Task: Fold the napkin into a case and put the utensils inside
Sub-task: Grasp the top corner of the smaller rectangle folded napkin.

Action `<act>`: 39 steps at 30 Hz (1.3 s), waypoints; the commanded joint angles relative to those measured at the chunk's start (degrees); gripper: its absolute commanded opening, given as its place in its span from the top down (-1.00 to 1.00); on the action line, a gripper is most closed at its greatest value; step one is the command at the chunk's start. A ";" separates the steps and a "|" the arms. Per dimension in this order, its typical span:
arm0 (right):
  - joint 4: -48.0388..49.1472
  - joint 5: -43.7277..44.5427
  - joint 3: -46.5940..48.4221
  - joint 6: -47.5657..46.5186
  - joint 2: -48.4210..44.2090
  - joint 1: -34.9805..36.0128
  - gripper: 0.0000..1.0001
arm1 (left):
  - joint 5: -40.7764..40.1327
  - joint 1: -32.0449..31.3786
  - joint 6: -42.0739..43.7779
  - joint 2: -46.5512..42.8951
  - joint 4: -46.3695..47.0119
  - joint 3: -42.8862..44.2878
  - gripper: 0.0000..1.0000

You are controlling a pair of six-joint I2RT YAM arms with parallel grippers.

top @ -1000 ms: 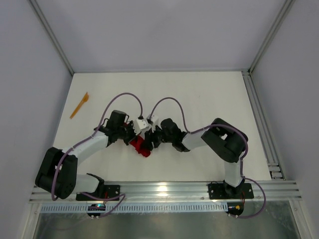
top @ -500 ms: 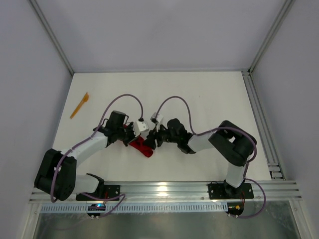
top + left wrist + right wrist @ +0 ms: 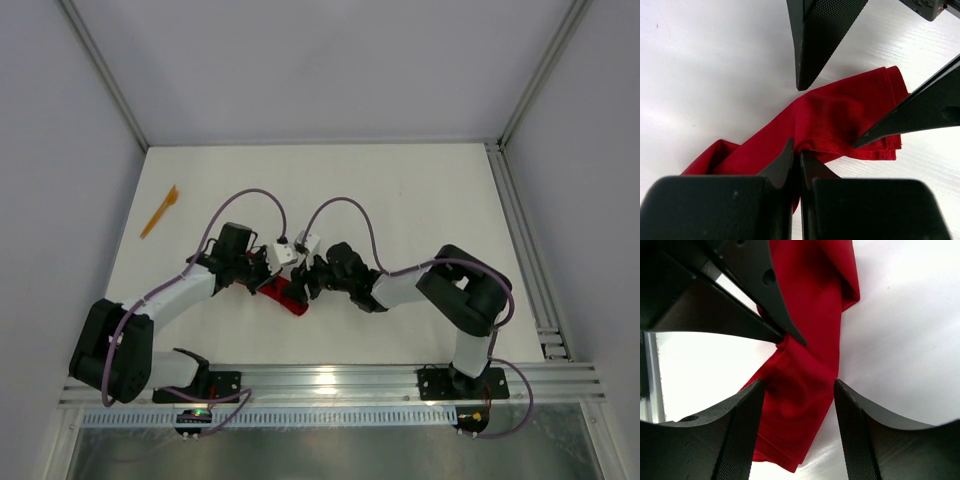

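**Between the left claw [image 3: 799, 156] and the right claw [image 3: 799, 385]: the red napkin [image 3: 284, 296], nipped by one and straddled by the other**

Under both claws spreads the white table [image 3: 430, 200]. The left arm [image 3: 175, 295] and the right arm [image 3: 455, 290] bend inward from its near edge. They meet nose to nose, with the claws almost touching.

Directly beneath that meeting point the napkin lies on the table as a long, rumpled band rather than a neat pouch. Seen from the left wrist, the end farthest from the left claw is a stack of folded layers with a squared edge. A looser, twisted tail runs back past that claw's left side. Whether the layers form a pocket cannot be told, since only red cloth shows at the folds.

The left claw's jaws are pressed together, and a ridge of the napkin's near edge is nipped between their tips. The right claw stands wide apart with nothing clamped in it. It has one finger on each side of the band, and the cloth fills the gap between them. From the left wrist view, one of its tips sits at the cloth's far edge and the other over the folded end. Whether either tip presses the cloth I cannot tell.

One orange utensil [image 3: 160, 211] lies on the table well apart from the napkin. It is out beyond the left claw's outer side, toward the far left corner. Its end is too small to make out.
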 commanded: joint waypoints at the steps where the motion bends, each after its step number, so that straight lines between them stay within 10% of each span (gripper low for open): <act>1: -0.40 2.50 3.20 -1.72 1.55 0.68 -0.23 | 2.77 0.02 -0.56 -0.98 0.98 0.65 1.00; 39: 4.96 7.96 -2.86 2.85 -3.11 3.49 -0.27 | 2.95 0.72 -5.57 0.43 -1.31 3.02 1.00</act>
